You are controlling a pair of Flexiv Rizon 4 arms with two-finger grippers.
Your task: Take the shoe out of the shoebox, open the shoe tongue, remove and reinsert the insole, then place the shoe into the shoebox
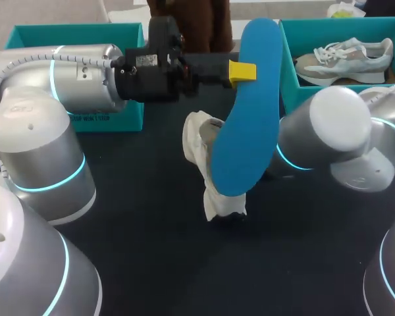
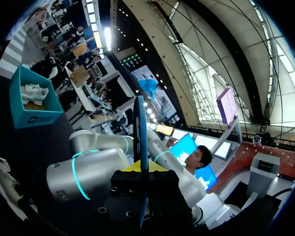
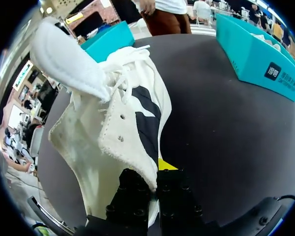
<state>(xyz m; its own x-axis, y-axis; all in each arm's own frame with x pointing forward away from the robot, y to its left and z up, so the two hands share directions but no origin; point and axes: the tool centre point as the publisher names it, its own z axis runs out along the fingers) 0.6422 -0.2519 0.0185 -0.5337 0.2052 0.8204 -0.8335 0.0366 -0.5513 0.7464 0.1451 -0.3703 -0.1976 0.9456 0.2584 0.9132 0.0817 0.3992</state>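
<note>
The blue insole (image 1: pixel 247 112), likely light and floppy, hangs over the middle of the desk (image 1: pixel 145 230), pinched at one edge in the left claw (image 1: pixel 242 71); beside it the right claw (image 3: pixel 155 181) clamps the soft white shoe (image 1: pixel 199 141) on end by its side wall

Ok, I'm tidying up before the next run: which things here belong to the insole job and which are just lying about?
In the job: white shoe, in right gripper; blue insole, in left gripper; probably the left teal box.
Lying about: grey sneaker, in the right teal box.
</note>
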